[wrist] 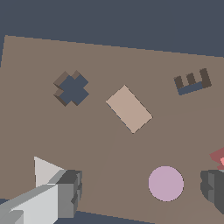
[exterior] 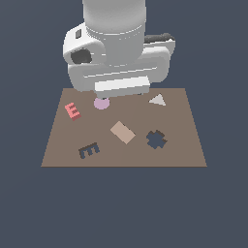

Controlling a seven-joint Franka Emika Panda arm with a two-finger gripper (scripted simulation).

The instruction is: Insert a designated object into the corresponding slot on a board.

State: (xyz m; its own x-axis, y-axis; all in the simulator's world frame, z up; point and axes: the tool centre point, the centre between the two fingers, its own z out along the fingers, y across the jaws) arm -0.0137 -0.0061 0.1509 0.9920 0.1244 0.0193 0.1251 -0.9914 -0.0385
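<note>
Single arm hangs straight down over far edge of scene, wrist bulky, white, filling top of exterior view. Gripper [wrist: 140, 188] points down, jaws spread wide, nothing between them. Fingers [wrist: 70, 192] dark grey, both tips visible in wrist view.

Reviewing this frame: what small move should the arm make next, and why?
Probably shift toward the exterior view's left: the open, empty gripper hangs over the lilac disc, while the red E block lies untouched beside it, away from the E slot.
</note>
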